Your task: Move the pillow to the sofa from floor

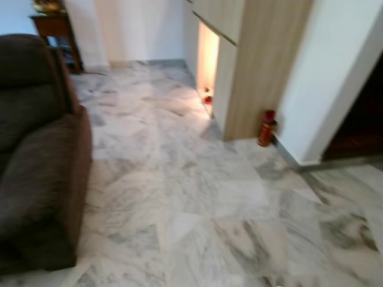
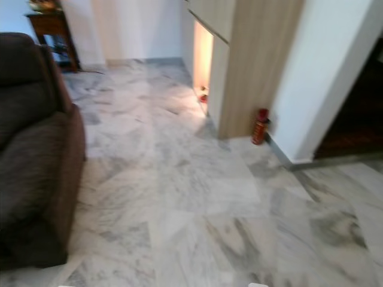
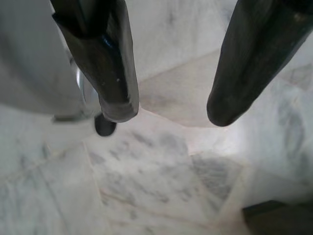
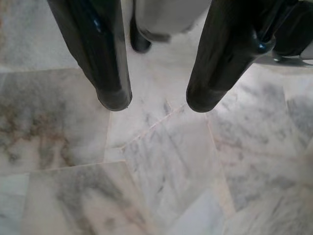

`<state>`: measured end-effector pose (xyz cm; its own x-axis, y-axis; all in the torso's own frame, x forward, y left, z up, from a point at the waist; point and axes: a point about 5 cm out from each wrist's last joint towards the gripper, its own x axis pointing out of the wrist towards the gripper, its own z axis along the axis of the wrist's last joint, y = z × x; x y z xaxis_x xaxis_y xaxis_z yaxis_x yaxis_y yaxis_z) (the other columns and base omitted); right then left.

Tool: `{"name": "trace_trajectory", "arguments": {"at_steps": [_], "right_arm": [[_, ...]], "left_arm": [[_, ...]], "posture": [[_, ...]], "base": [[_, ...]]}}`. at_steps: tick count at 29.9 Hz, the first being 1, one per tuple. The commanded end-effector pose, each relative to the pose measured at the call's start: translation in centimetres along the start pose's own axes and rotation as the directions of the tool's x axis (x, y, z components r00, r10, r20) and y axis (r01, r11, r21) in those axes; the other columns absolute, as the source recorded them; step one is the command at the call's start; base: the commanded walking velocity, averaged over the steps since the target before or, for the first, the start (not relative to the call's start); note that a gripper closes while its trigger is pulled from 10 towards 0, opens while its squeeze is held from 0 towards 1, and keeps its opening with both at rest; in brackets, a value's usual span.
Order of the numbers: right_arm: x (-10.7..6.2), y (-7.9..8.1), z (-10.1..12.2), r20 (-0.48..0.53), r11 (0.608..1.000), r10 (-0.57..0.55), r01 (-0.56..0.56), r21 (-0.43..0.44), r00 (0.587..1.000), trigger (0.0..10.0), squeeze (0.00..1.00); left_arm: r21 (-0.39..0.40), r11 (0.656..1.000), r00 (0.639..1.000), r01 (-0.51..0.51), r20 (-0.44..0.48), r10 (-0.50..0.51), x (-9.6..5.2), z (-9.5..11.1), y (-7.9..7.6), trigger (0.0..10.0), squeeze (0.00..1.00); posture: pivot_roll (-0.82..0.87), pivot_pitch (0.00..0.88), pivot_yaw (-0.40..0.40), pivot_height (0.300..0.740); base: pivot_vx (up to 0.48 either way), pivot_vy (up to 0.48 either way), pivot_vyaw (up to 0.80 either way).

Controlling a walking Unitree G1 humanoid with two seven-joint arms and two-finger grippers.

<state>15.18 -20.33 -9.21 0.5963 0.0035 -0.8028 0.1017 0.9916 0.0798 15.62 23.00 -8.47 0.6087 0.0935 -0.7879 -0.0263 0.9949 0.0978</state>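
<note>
Grey-veined white marble floor spreads across the room. A tall wooden cabinet stands against the white wall, with a lit niche in its side and small red things at the niche's foot. A red bottle stands on the floor, just beside the cabinet's corner. Far back, a dark wooden side table stands near the wall.

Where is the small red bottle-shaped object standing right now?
The small red bottle-shaped object stands on the marble floor, right of centre, against the wooden cabinet's corner.
</note>
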Motion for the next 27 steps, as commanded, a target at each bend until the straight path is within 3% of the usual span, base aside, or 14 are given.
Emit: {"name": "trace_trajectory", "arguments": {"at_steps": [1, 6, 13, 27], "right_arm": [[0.2, 0.7, -0.2, -0.016, 0.989, -0.085, 0.086, 0.119, 0.996, 10.0, 0.00], [0.2, 0.7, -0.4, -0.022, 0.981, -0.100, 0.102, 0.164, 0.995, 10.0, 0.00], [0.1, 0.6, -0.6, -0.034, 0.979, -0.117, 0.121, 0.165, 0.993, 10.0, 0.00], [0.2, 0.8, -0.6, -0.036, 0.985, -0.098, 0.102, 0.138, 0.995, 10.0, 0.00]], "left_arm": [[0.143, 0.979, 0.988, 0.148, -0.075, -0.138, 1.0, 2.4, -2.1, 10.0, 0.00], [0.146, 0.979, 0.987, 0.141, -0.098, -0.127, 0.8, 1.5, -1.7, 10.0, 0.00], [0.173, 0.977, 0.987, 0.125, -0.118, -0.106, 0.6, 1.0, -0.9, 10.0, 0.00], [0.178, 0.976, 0.988, 0.123, -0.113, -0.104, 0.6, 1.1, -0.8, 10.0, 0.00]], "posture": [[-0.07, 0.042, 0.026, 0.740], [-0.07, 0.049, 0.028, 0.740], [-0.07, 0.054, 0.033, 0.740], [-0.07, 0.058, 0.032, 0.740]], "base": [[0.000, 0.000, 0.80], [0.000, 0.000, 0.16], [0.000, 0.000, 0.00], [0.000, 0.000, 0.00]]}}
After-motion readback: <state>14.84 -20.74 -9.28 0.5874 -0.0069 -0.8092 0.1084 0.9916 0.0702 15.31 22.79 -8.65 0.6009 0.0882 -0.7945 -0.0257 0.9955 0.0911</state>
